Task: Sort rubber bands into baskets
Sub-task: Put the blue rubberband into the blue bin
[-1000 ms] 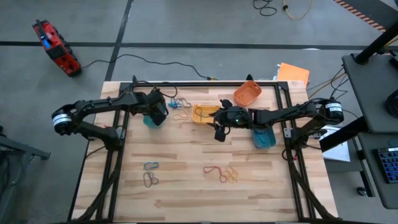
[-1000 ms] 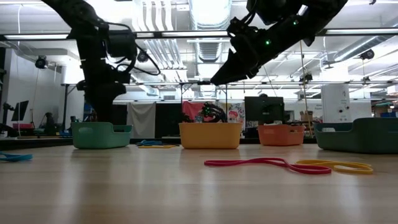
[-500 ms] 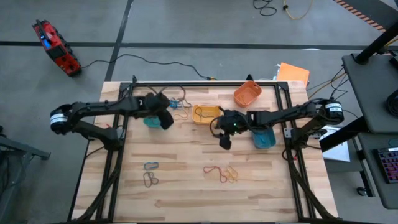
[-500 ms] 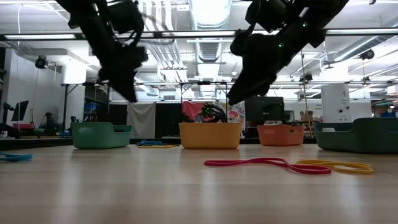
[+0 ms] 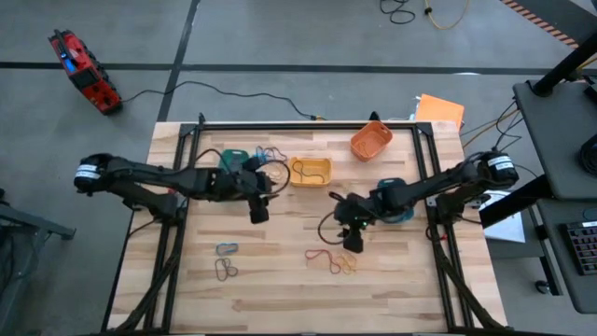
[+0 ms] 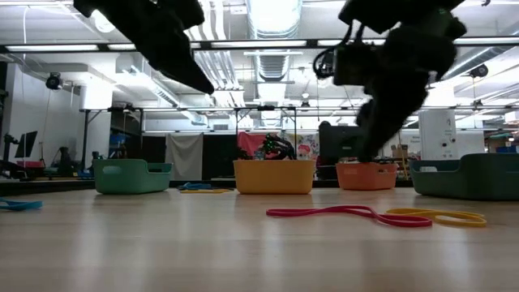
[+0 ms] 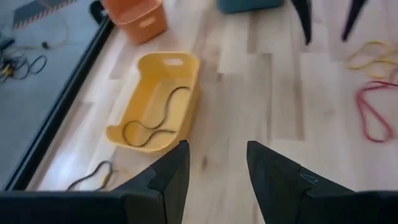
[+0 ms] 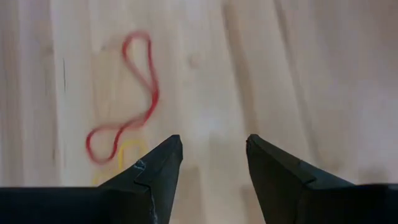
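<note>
Nearest you on the bench (image 5: 280, 289), count two clusters of rubber bands. At the front left lie two loops, a dark one (image 5: 225, 271) and a blue-grey one (image 5: 227, 249) just behind it. At the front right you have one red band (image 5: 324, 257) lying twisted, touching a small heap of yellow-orange bands (image 5: 346, 263); their number cannot be told.

Your right gripper (image 5: 353, 245) hangs just above that red band, fingers spread apart and holding nothing; its wrist view shows the red band (image 8: 127, 99) and a bit of yellow ahead of the fingers.

Farther back, your left gripper (image 5: 257, 213) hovers over bare wood left of centre, also parted and empty.

Count four baskets along the far half. The teal-green basket (image 5: 232, 161) sits far left, partly under the left arm. The yellow basket (image 5: 311, 172) is beside it toward centre, with one dark band (image 7: 152, 121) curled inside. The blue basket (image 5: 396, 198) lies at the right under the right arm. The orange basket (image 5: 371, 140) stands farthest back. A few loose bands (image 5: 271, 157) lie between the teal-green and yellow baskets.
</note>
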